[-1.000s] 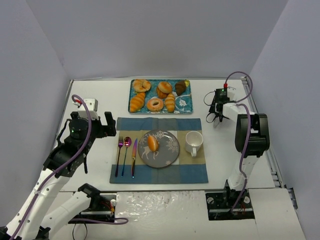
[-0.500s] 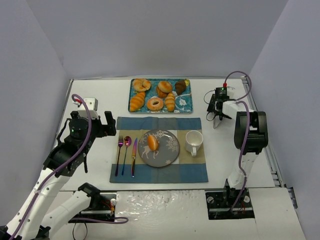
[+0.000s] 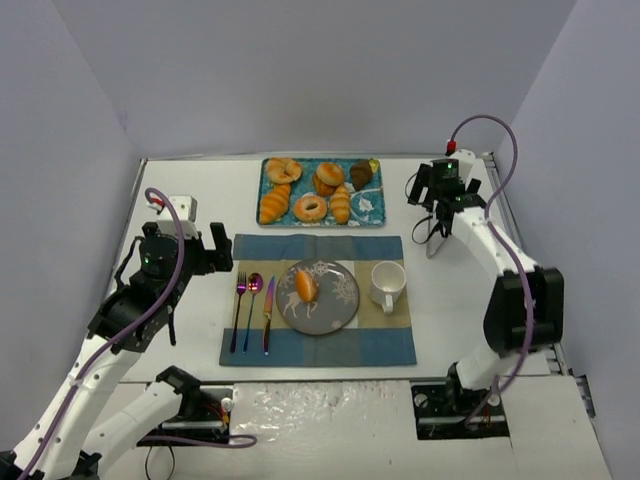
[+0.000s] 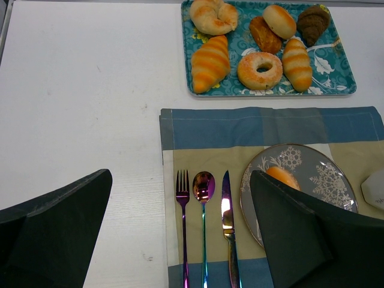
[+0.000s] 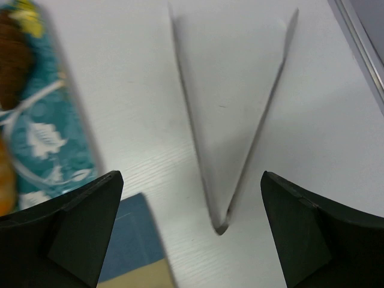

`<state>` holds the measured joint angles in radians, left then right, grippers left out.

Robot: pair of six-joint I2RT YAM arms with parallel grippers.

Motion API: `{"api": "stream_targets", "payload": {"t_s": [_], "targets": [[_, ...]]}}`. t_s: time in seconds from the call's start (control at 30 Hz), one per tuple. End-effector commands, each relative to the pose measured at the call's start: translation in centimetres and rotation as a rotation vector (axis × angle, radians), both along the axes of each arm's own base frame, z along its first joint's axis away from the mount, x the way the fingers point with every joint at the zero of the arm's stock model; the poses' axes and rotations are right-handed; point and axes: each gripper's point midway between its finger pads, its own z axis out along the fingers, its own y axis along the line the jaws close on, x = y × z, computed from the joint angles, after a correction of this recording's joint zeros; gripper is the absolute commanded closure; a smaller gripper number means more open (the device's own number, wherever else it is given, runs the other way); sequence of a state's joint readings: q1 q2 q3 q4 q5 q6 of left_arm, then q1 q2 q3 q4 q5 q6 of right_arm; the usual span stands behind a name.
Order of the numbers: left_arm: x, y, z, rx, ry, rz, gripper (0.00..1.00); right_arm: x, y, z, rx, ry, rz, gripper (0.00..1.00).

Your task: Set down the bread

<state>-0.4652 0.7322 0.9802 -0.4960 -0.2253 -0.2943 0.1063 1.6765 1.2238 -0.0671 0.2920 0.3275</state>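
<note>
The bread [image 3: 306,287] sits on the plate [image 3: 340,305], well apart from the right claw [image 5: 189,192], which gapes wide and empty.

I am stretching my right arm [image 3: 492,252] out, carrying my right gripper [image 3: 436,192] farther toward the back, so that it is now hanging level with the right end of the tray [image 3: 368,207]. My elbow is dropping toward the near edge, and my jaws are spreading wider.
</note>
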Motion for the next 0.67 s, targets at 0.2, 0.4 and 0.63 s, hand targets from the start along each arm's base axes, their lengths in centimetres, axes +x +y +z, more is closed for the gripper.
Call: {"api": "stream_targets", "payload": {"t_s": [0.2,0.4,0.63], "targets": [[0.2,-0.2,2.8,-0.030,-0.088,-0.009,0.03,-6.1,10.7,15.6,0.111,-0.395,0.304,0.00],[0.4,-0.4,2.5,-0.027,-0.076,-0.015,0.03,-9.5,11.5,18.7,0.158,-0.490,0.351,0.00],[0.5,-0.5,2.4,-0.023,-0.071,-0.014,0.03,-11.3,11.9,19.7,0.206,-0.531,0.398,0.00]]}}
